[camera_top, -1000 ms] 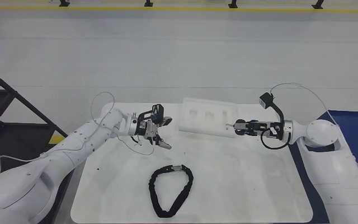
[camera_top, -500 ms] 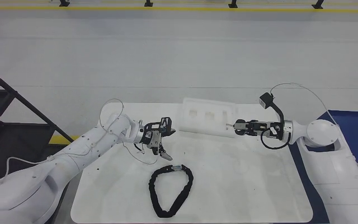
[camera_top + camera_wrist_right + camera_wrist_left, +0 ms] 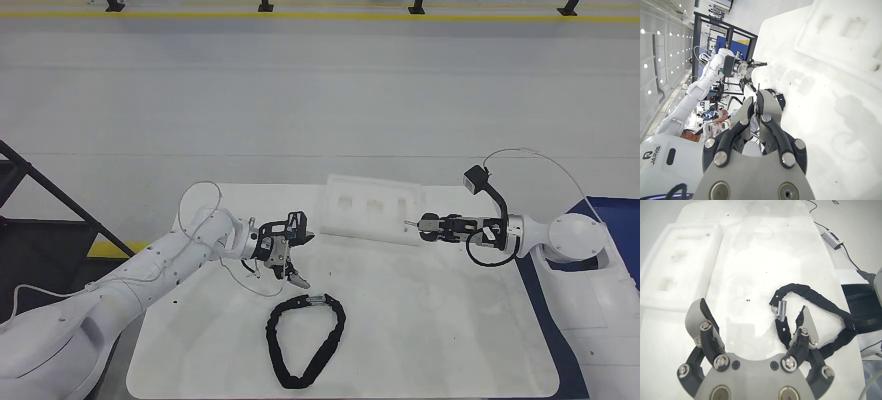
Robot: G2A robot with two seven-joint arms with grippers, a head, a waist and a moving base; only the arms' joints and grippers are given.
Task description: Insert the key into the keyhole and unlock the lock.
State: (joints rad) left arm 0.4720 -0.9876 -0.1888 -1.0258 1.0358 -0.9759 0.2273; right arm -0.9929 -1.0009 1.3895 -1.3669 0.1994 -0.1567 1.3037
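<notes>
Left gripper (image 3: 753,306), fingers spread wide, hung over the table. The black chain lock (image 3: 821,306) lay just beyond its fingertips, silver cylinder (image 3: 781,310) near one finger. Right gripper (image 3: 755,98), fingers pressed together, pinched the key (image 3: 755,110), well apart from the lock.

Between my spread left fingers (image 3: 696,315) the bench (image 3: 757,275) lies bare but for part of the lock. The chain lock (image 3: 829,308) crowds one fingertip, without touching it. The foam tray (image 3: 677,266) walls off the other side, near.
</notes>
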